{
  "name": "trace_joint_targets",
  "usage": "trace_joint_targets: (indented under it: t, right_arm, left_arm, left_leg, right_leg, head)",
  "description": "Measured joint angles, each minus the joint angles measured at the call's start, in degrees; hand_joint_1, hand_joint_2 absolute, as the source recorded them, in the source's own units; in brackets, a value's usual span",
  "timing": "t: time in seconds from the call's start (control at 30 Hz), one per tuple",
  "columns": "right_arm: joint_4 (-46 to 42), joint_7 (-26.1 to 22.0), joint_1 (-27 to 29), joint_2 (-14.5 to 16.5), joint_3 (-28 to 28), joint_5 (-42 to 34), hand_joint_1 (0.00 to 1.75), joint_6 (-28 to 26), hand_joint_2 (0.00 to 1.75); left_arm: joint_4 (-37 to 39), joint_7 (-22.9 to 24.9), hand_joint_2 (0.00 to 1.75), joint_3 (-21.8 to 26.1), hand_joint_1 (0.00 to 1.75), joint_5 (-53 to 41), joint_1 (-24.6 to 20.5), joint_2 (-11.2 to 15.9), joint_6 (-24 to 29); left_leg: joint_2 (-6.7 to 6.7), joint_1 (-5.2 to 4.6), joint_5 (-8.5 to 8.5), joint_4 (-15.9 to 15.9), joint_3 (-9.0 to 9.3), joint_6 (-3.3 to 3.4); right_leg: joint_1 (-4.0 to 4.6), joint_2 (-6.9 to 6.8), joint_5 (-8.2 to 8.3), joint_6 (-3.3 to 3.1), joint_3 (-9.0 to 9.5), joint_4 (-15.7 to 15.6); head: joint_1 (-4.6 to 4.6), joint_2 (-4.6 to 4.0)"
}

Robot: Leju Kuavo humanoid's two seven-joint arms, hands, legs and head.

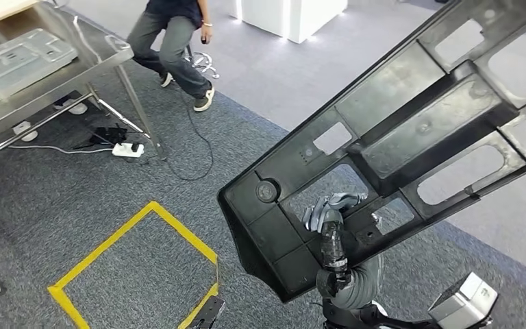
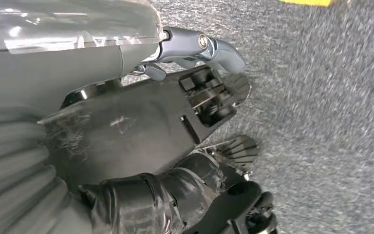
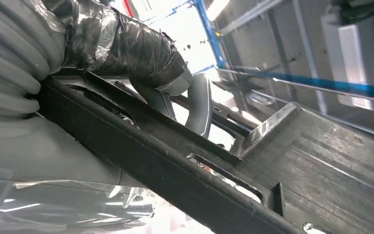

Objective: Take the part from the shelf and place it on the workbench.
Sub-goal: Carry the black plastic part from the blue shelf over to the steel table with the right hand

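Black plastic panel part (image 1: 411, 130), long, with cut-out windows, held up tilted above the grey carpet (image 1: 75, 199). Left hand (image 1: 325, 219) is open and empty above the carpet in the left wrist view. Right hand (image 3: 141, 58) holds the part, fingers (image 3: 199, 105) hooked over a rib. Metal surface (image 1: 103, 51) stands well apart at upper left, seated person (image 1: 174, 34) beside it. Yellow tape square (image 1: 137, 260) on the carpet below.
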Motion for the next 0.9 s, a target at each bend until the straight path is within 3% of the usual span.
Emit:
trace_joint_targets:
  t: [0.07,0.1,0.17,0.23,0.27,0.3,0.33,0.4,0.47,0.53,0.57,0.6,0.67,0.73,0.8,0.83,0.87,0.9]
  right_arm:
    - [0.13,0.01,-0.1,-0.03,-0.02,-0.15,1.75,-0.01,1.75]
    - [0.19,0.01,-0.2,-0.04,-0.02,-0.17,1.75,0.0,1.75]
    - [0.3,0.0,-0.35,-0.08,-0.02,-0.14,1.75,-0.01,1.75]
    - [0.51,0.01,-0.37,-0.1,-0.02,0.09,1.75,-0.02,1.75]
    - [0.67,0.03,-0.32,-0.1,-0.02,0.34,1.75,-0.03,1.75]
    - [0.84,0.05,-0.25,-0.1,-0.02,0.68,1.75,-0.04,1.75]
    - [1.0,0.08,-0.15,-0.1,-0.02,1.08,1.75,-0.04,1.75]
    - [1.17,0.17,0.08,-0.1,-0.02,1.91,1.75,-0.05,1.75]
    - [1.15,0.39,0.33,-0.09,-0.1,2.57,1.75,-0.14,1.75]
    - [1.11,0.75,0.57,-0.08,-0.25,3.03,1.75,-0.22,1.75]
    - [1.09,0.89,0.63,-0.07,-0.3,3.2,1.75,-0.22,1.75]
    - [1.1,0.98,0.61,-0.02,-0.33,3.33,1.75,-0.22,1.75]
    - [1.1,1.02,0.55,0.18,-0.34,3.71,1.75,-0.21,1.75]
    - [1.1,1.19,0.61,0.37,-0.35,4.34,1.75,-0.2,1.75]
    - [1.11,1.55,0.68,0.41,-0.35,5.04,1.75,-0.2,1.75]
    - [1.12,1.74,0.69,0.43,-0.34,5.34,1.75,-0.2,1.75]
    - [1.12,1.91,0.7,0.45,-0.35,5.6,1.75,-0.2,1.75]
    - [1.12,2.04,0.7,0.49,-0.36,5.81,1.75,-0.2,1.75]
  left_arm:
    - [0.0,0.13,1.75,0.0,0.0,-0.06,-0.05,0.1,0.02]
    - [0.0,0.24,1.75,0.0,0.0,-0.11,0.05,0.15,0.02]
    - [0.0,0.61,1.75,0.0,0.0,-0.39,0.14,0.21,-0.08]
    - [0.0,1.2,1.75,0.0,0.0,-0.88,0.02,0.22,-0.22]
    - [0.0,1.55,1.75,0.0,0.0,-1.15,-0.04,0.22,-0.27]
    - [0.0,1.89,1.75,0.0,0.0,-1.37,-0.03,0.22,-0.23]
    - [0.0,2.15,1.75,0.0,0.0,-1.55,0.03,0.23,-0.14]
    - [0.0,2.36,1.75,0.0,0.0,-1.88,0.15,0.24,0.06]
    - [0.0,2.01,1.75,0.0,0.0,-2.17,0.06,0.25,-0.21]
    - [0.0,1.52,1.75,0.0,0.0,-2.38,-0.18,0.28,-1.21]
    - [0.0,1.44,1.75,0.0,0.0,-2.48,-0.28,0.32,-1.8]
    - [-0.01,1.51,1.75,-0.01,0.0,-2.6,-0.33,0.36,-2.32]
    - [-0.02,2.05,1.75,-0.02,0.0,-2.85,-0.52,0.37,-2.87]
    - [-0.02,2.79,1.75,-0.02,0.0,-3.13,-0.94,0.33,-3.02]
    - [-0.02,3.39,1.75,-0.04,0.0,-3.42,-1.23,0.33,-3.21]
    - [-0.02,3.61,1.75,-0.06,0.0,-3.6,-1.23,0.34,-3.33]
    - [-0.02,3.81,1.75,-0.1,0.0,-3.74,-1.19,0.36,-3.44]
    - [-0.02,3.96,1.75,-0.13,0.0,-3.89,-1.16,0.38,-3.51]
  left_leg:
    - [-0.98,-0.13,-0.17,-0.51,0.12,0.49]
    - [-1.63,0.06,-0.07,-0.96,0.46,0.73]
    - [-2.95,0.53,0.21,-2.01,1.37,1.28]
    - [-4.34,0.72,0.26,-2.35,1.77,1.67]
    - [-5.13,0.7,0.2,-2.33,1.79,1.82]
    - [-6.02,0.69,0.12,-2.27,1.83,1.88]
    - [-6.95,0.71,0.01,-2.16,1.9,1.89]
    - [-8.88,0.85,-0.33,-1.66,2.01,1.63]
    - [-10.64,0.86,-0.86,-0.76,1.64,1.03]
    - [-11.97,0.93,-1.14,-0.31,1.06,0.27]
    - [-12.59,1.06,-1.11,-0.4,0.81,-0.09]
    - [-12.59,1.13,-1.12,-0.38,0.7,-0.38]
    - [-9.91,0.96,-2.23,1.7,-0.34,-0.96]
    - [-5.88,0.91,-5.14,7.91,-3.43,-1.5]
    - [-4.34,1.19,-7.14,14.1,-6.88,-1.82]
    - [-4.06,1.28,-6.76,14.81,-7.4,-1.86]
    - [-3.81,1.32,-5.36,13.25,-6.7,-1.8]
    - [-3.22,1.31,-3.26,9.64,-4.86,-1.62]
  right_leg:
    - [0.18,-0.94,-0.17,0.62,0.58,-0.58]
    - [0.17,-0.62,-0.37,0.94,0.9,-0.68]
    - [0.09,2.04,-1.87,1.42,0.28,1.51]
    - [0.02,5.01,-4.8,1.59,-3.42,8.36]
    - [0.07,5.55,-5.92,1.67,-5.74,12.1]
    - [0.1,5.74,-6.07,1.78,-7.5,14.47]
    - [0.07,5.82,-5.03,1.86,-8.26,14.68]
    - [-0.19,6.63,-0.48,1.97,-6.72,9.12]
    - [-0.65,9.46,2.33,1.88,-4.39,2.6]
    - [-0.66,10.92,2.3,1.34,-3.65,0.63]
    - [-0.6,10.29,2.33,0.89,-3.46,0.58]
    - [-0.6,9.56,2.39,0.48,-3.16,0.41]
    - [-0.79,8.08,2.43,-0.27,-2.49,-0.01]
    - [-0.67,6.37,2.16,-0.75,-2.01,-0.17]
    - [-0.49,4.49,1.77,-0.92,-1.68,-0.14]
    - [-0.45,3.61,1.54,-0.9,-1.47,-0.13]
    - [-0.44,2.79,1.27,-0.84,-1.18,-0.12]
    - [-0.42,1.99,0.95,-0.73,-0.77,-0.12]
  head:
    - [-0.02,0.0]
    - [0.08,0.0]
    - [0.41,0.01]
    - [0.75,0.01]
    - [0.79,0.01]
    - [0.81,0.0]
    - [0.8,0.0]
    - [0.83,-0.01]
    - [0.87,0.0]
    - [0.94,0.0]
    - [0.96,0.0]
    - [0.98,-0.01]
    - [0.58,-0.01]
    - [0.12,-0.01]
    - [0.04,0.0]
    - [0.03,0.0]
    - [0.03,0.0]
    - [0.02,0.0]
